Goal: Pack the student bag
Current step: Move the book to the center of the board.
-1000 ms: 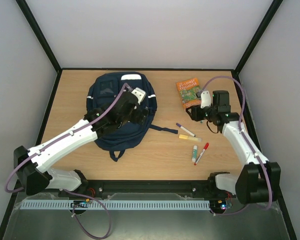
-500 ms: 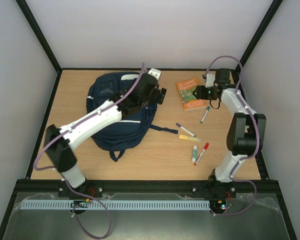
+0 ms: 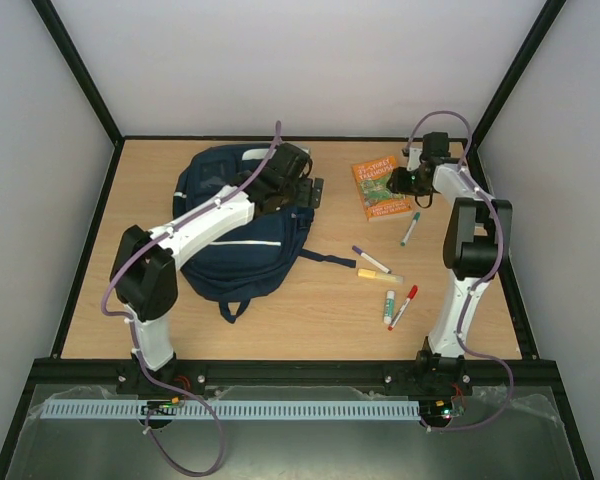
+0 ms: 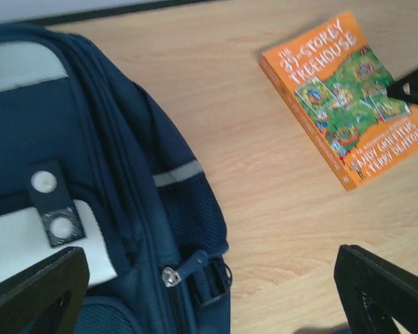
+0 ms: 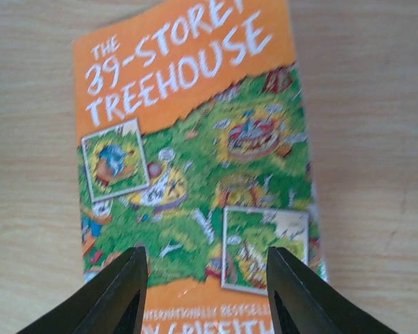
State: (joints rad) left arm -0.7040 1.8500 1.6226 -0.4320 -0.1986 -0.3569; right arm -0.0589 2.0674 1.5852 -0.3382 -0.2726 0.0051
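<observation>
- Coloured marker pens (image 3: 371, 260) lie loose on the near part of the wooden table (image 3: 180, 330).
- The large navy blue fabric backpack (image 3: 245, 255) lies flat left of centre. The left gripper (image 3: 318, 192) hovers over its right edge near the zip pull (image 4: 184, 268), jaws wide apart and empty.
- Farther right, the right gripper (image 5: 207, 289) hangs over the orange paperback book (image 5: 195, 160), jaws partly apart and empty. It should straddle one edge squarely before closing.

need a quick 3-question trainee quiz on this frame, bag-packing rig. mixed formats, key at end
1. True or false: the book is already inside the student bag.
2. The right hand hovers over: A) the book B) a cup C) scissors?
3. Fill in: the left hand, above the bag's edge, is ___ and empty.
Key: 1 false; 2 A; 3 open.
</observation>
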